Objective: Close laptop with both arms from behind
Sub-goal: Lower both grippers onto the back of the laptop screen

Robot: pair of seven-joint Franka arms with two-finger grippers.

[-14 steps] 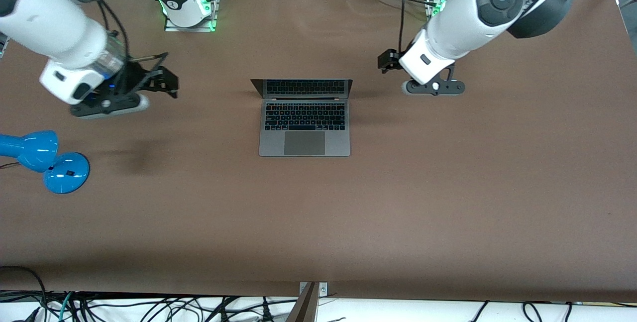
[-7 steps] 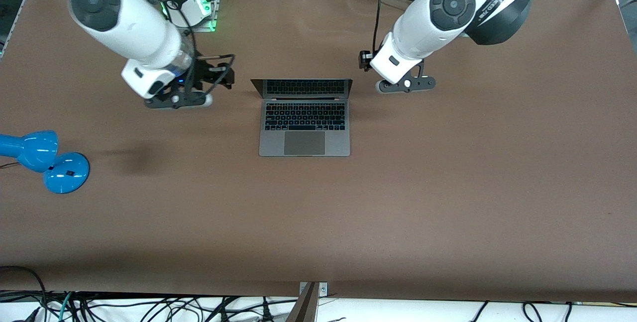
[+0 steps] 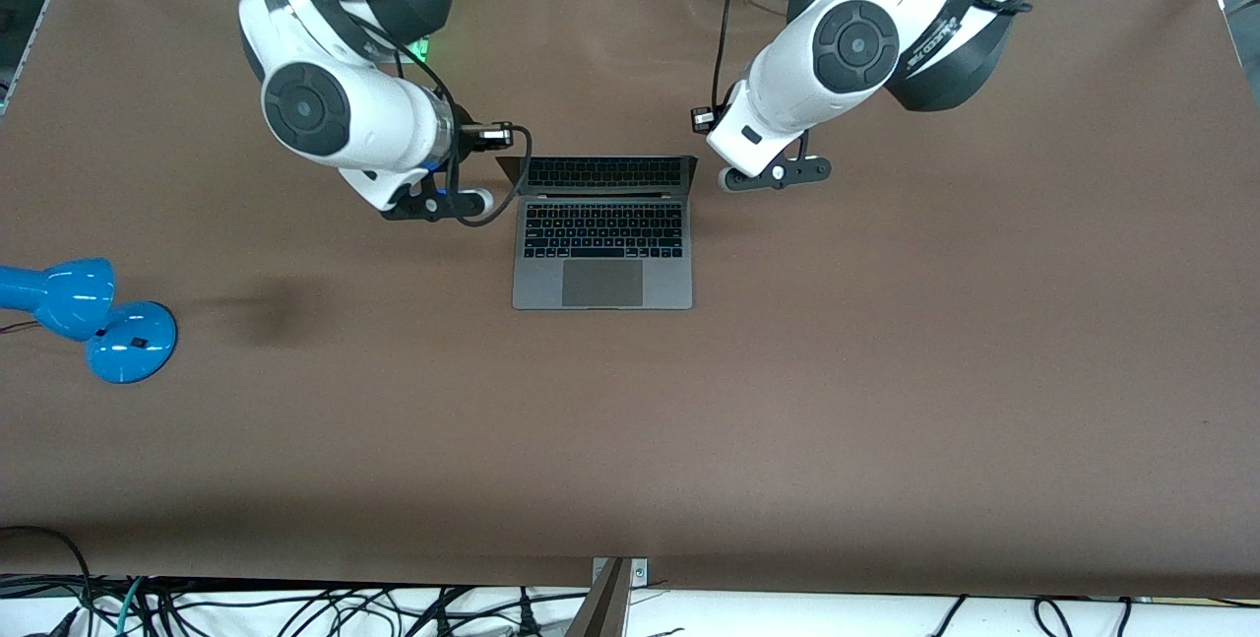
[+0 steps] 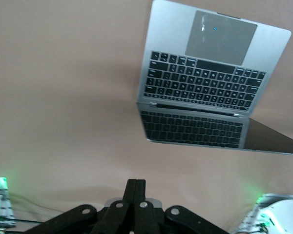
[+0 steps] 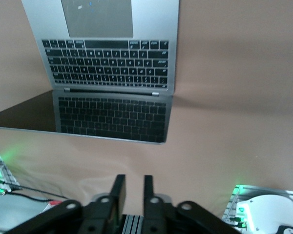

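The laptop is sitting open mid-table, toward the robots' edge. Flanking its lid, the left gripper is pinching shut on nothing; the right gripper is hanging slightly parted, empty, arms hiding both from the front.

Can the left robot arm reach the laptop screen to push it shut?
Probably yes. The left gripper hangs by the corner of the open laptop lid, at the left arm's end, and nothing lies between them on the table.
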